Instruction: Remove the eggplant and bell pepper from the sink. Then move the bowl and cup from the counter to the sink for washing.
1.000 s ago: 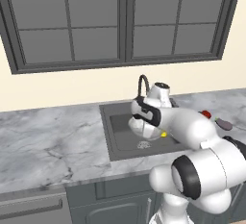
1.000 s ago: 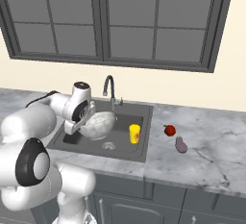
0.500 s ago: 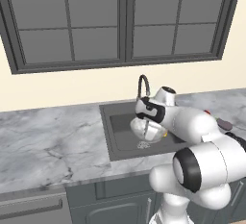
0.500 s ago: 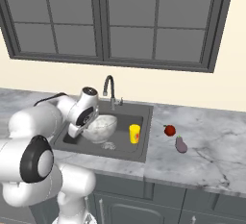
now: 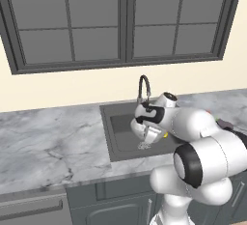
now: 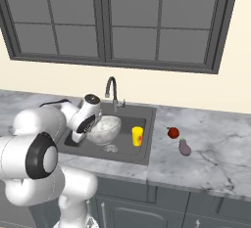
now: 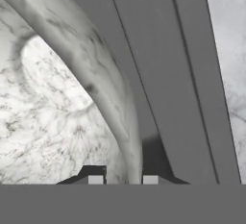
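The marbled white-grey bowl [image 6: 107, 127] sits low in the dark sink [image 6: 131, 118], tilted, and my gripper [image 6: 86, 134] is shut on its left rim. In the hand view the bowl's rim [image 7: 111, 104] runs down between my two fingertips [image 7: 95, 180], with the gripper [image 7: 123, 180] astride it. From the left base view the gripper [image 5: 146, 136] hangs inside the sink [image 5: 116, 132]. The yellow cup [image 6: 138, 136] stands upright in the basin right of the bowl. The red bell pepper [image 6: 173, 132] and the purple eggplant [image 6: 185, 147] lie on the counter [image 6: 211, 148] right of the sink.
The gooseneck faucet [image 6: 112, 87] rises behind the basin, close above my hand. The round whitish drain [image 6: 112, 148] lies on the sink floor in front of the bowl. Marble counter [image 5: 48, 142] stretches left of the sink; a window wall backs it.
My hand has sunk a little lower into the sink and shifted slightly right, carrying the bowl with it. The cup, pepper and eggplant have stayed put.
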